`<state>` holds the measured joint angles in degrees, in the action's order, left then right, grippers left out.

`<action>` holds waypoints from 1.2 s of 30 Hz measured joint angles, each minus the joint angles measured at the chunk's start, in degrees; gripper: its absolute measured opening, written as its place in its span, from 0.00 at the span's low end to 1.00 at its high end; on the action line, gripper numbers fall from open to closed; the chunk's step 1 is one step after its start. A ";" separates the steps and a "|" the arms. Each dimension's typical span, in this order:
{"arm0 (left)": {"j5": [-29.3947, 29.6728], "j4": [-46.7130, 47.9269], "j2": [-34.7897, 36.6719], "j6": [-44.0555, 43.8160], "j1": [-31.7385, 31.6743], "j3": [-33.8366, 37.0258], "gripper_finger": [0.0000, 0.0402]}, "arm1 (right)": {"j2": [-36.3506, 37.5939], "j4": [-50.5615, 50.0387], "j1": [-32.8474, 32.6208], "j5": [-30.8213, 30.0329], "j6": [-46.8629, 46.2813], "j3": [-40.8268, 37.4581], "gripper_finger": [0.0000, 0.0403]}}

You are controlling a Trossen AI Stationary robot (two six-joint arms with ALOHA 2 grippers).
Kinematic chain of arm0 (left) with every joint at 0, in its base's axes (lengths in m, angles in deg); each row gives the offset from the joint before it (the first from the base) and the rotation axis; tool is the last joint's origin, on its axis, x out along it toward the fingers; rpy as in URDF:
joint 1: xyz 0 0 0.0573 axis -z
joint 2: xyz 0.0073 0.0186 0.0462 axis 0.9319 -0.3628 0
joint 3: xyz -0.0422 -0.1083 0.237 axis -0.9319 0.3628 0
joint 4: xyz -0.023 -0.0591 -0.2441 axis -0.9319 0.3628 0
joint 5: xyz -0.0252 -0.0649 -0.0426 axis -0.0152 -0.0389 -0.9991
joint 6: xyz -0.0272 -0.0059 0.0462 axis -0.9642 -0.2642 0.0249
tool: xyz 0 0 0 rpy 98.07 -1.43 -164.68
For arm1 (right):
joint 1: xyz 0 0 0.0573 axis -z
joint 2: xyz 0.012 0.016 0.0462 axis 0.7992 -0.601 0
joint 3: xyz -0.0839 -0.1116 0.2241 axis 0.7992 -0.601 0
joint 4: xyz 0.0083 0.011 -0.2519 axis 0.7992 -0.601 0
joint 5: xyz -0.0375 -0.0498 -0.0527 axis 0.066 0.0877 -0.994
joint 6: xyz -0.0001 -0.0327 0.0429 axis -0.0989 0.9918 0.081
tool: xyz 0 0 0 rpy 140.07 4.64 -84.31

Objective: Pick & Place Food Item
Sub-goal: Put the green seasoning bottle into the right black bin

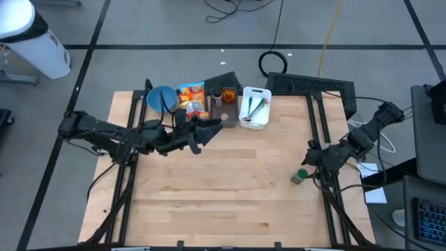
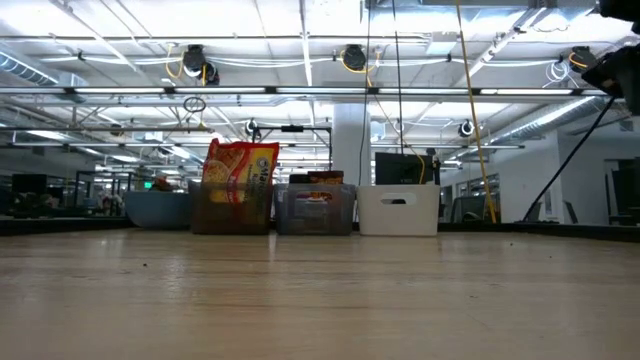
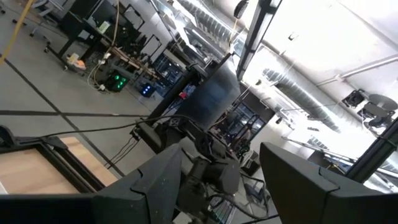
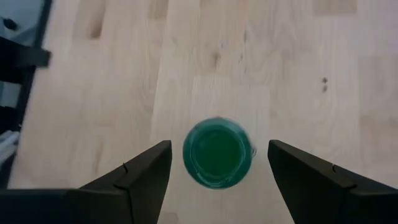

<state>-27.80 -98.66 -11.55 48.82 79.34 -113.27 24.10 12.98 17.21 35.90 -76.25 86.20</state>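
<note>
A small jar with a green lid stands on its base on the wooden table, near the right edge. My right gripper hangs over it, pointing down. In the right wrist view its open fingers stand on either side of the green lid, without touching it. My left gripper is open and empty. It is held above the table just in front of the row of bins and points toward the right; its wrist view looks out into the room.
Along the far edge stand a blue bowl, a bin with an orange snack bag, a dark bin with a brown jar and a white bin. They also show in the low view. Bare wood lies in the middle and near parts.
</note>
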 joint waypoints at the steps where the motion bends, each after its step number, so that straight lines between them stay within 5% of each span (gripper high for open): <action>1: 0.00 0.02 0.00 0.00 0.00 0.00 0.57 | -0.11 -0.01 -0.65 -0.85 -0.12 -0.48 0.65; 13: 0.00 0.09 0.00 -0.20 -0.02 0.00 0.57 | -0.83 3.60 -6.25 -6.92 -4.50 -6.66 0.65; 30: 1.40 0.09 0.00 -0.42 -0.09 0.00 0.57 | -3.89 12.82 -11.18 -7.30 -7.78 -13.71 0.65; 36: 2.20 0.09 0.00 -0.20 -0.09 0.00 0.57 | -4.09 16.47 -11.16 -13.57 -7.79 -14.96 0.65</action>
<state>-25.60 -98.57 -11.55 48.62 79.25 -113.27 20.01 29.44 6.05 22.33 -84.04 71.24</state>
